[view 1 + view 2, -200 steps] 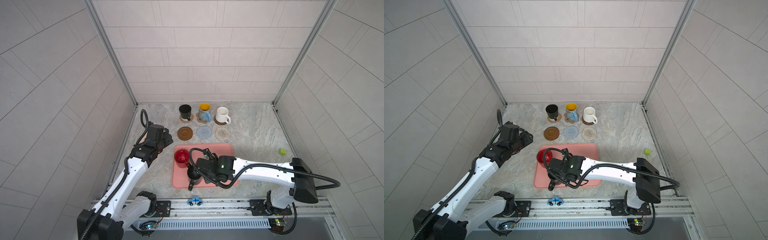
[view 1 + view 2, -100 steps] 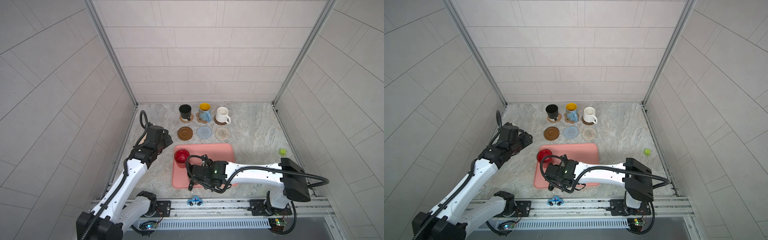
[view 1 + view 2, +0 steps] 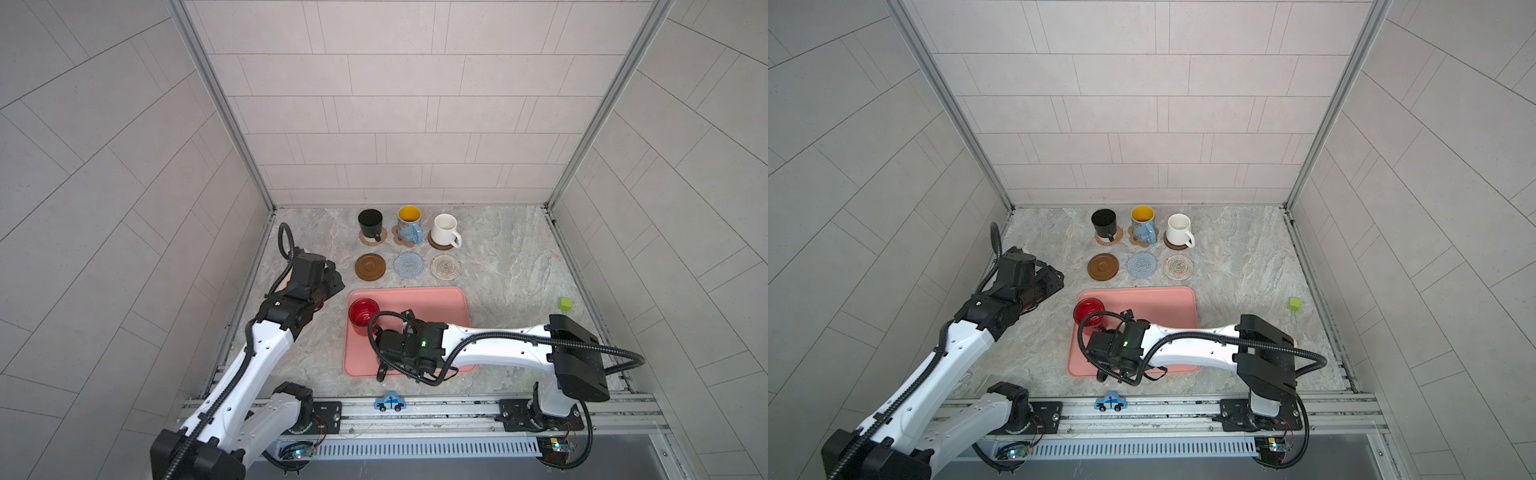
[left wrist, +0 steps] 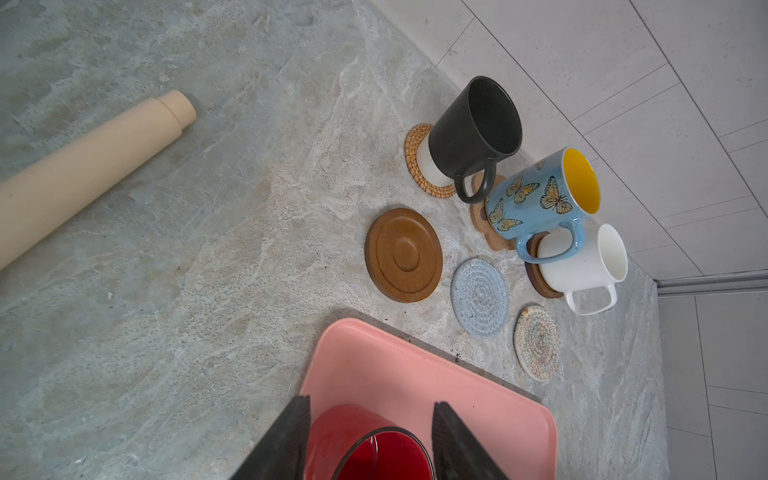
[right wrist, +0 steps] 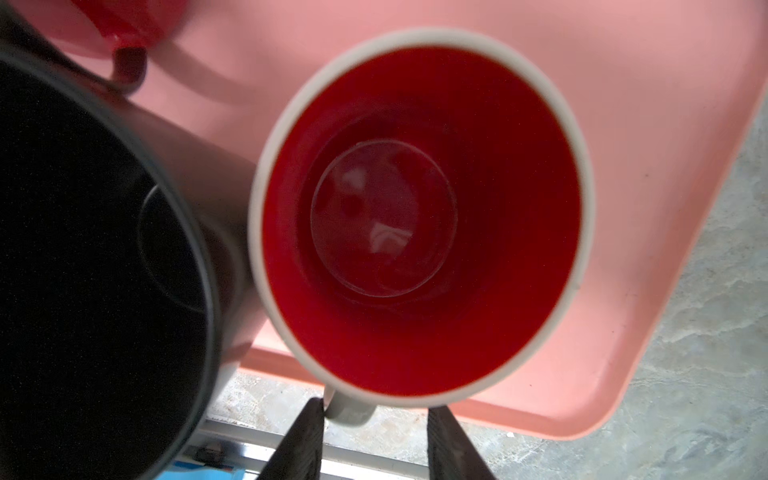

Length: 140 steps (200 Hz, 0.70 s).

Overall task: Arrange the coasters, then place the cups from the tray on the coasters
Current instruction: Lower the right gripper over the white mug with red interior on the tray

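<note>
In both top views we see 3 cups at the back of the table (image 3: 511,266), each on its own coaster: a black cup (image 3: 370,222), a blue cup (image 3: 409,224) and a white cup (image 3: 444,228). In front of them lie 3 free coasters: the brown coaster (image 3: 370,266), the grey-blue coaster (image 3: 408,264) and the cream coaster (image 3: 445,266). The pink tray (image 3: 436,299) carries a red cup (image 3: 363,312) in its back left corner.

In the left wrist view the left tool (image 4: 372,402) stands wide and holds nothing. A cream roller (image 4: 83,166) lies on the table.

In the right wrist view the red-inside cup (image 5: 419,208) stands on the tray beside a second black cup (image 5: 83,249). The right tool (image 5: 376,415) is narrow but not closed: the cup's handle (image 5: 349,411) sits between its fingers, touching only 1.
</note>
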Available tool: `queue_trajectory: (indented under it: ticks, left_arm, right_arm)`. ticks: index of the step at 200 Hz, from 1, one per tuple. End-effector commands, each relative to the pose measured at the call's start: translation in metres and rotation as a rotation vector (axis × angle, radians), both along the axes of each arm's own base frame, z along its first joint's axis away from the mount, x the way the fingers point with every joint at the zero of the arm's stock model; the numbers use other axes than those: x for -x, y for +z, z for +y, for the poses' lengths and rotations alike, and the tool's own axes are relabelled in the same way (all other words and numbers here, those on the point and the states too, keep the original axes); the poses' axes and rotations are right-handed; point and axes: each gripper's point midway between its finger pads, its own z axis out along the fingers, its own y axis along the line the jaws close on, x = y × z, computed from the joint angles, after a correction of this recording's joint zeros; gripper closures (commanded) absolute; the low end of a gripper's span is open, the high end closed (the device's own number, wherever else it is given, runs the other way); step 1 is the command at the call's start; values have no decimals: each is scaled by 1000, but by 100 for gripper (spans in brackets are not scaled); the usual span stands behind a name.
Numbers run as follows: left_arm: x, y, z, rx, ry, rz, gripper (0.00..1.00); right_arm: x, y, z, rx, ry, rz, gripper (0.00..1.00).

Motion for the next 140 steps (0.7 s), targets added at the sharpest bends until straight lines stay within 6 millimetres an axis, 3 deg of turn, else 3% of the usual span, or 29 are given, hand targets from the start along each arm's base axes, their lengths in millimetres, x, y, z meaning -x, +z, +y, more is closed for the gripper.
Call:
queue_trajectory:
  ticks: [1, 64, 140]
  left_arm:
    - [4, -2, 7, -10, 30, 5, 46]
    - [4, -3, 7, 1, 38, 5, 46]
    - [4, -1, 6, 12, 41, -1, 46]
  right_arm:
    - [-6, 0, -15, 47, -40, -31, 57]
    - [-14, -3, -30, 67, -59, -30, 57]
    - [-19, -8, -22, 47, 11, -11, 60]
